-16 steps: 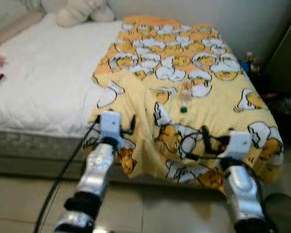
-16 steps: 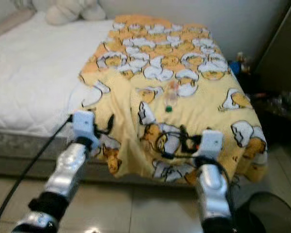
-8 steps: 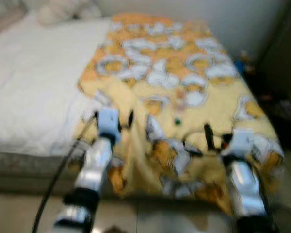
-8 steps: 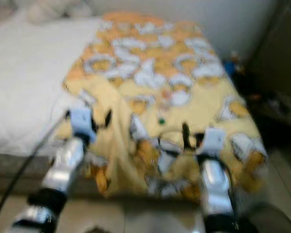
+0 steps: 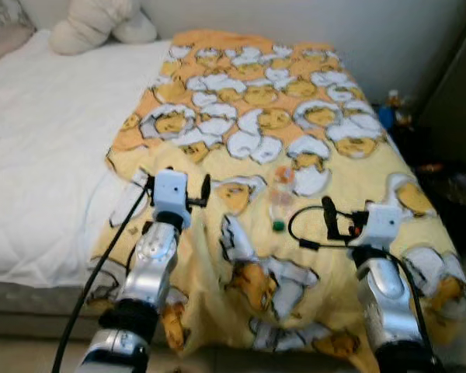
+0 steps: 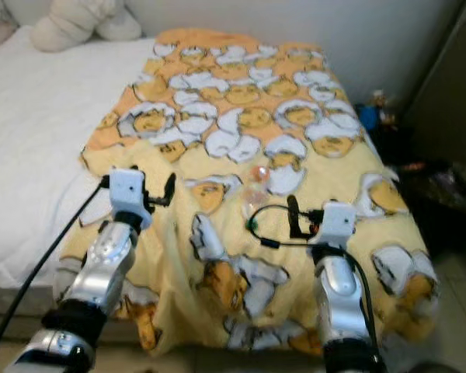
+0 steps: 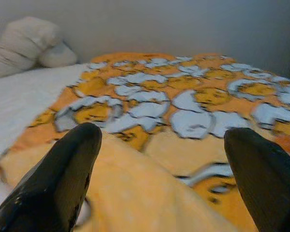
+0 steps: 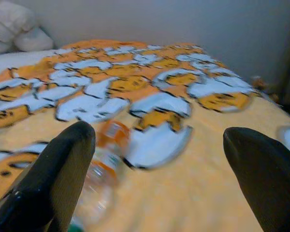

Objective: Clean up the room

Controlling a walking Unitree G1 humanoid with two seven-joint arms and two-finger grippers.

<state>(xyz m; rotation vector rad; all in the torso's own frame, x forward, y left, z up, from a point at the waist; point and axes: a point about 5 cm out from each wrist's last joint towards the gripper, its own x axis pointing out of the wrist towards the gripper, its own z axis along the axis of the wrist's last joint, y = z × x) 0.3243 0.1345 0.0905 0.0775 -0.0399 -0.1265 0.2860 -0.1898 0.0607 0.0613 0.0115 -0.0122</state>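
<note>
A clear plastic bottle [image 5: 280, 198] with an orange label and green cap lies on the yellow cartoon-egg blanket [image 5: 248, 109] that covers the right side of the bed. My right gripper [image 5: 356, 217] hovers open well above the blanket, a little to the right of the bottle and nearer to me. In the right wrist view the bottle [image 8: 104, 169] lies beside one finger [image 8: 53, 179], touching neither. My left gripper [image 5: 177, 183] is open over the blanket's left part, with nothing between its fingers [image 7: 58, 179].
The white mattress [image 5: 46, 155] stretches to the left, with cream pillows [image 5: 85, 27] by the wall. Small clutter [image 5: 396, 109] and a dark cabinet [image 5: 458, 93] stand in the gap right of the bed. A black cable [image 5: 101, 272] hangs from my left arm.
The whole view has shifted: the camera has moved closer to the bed, after a blurred frame. Both grippers now reach further over the blanket, and the bottle lies nearer the right one.
</note>
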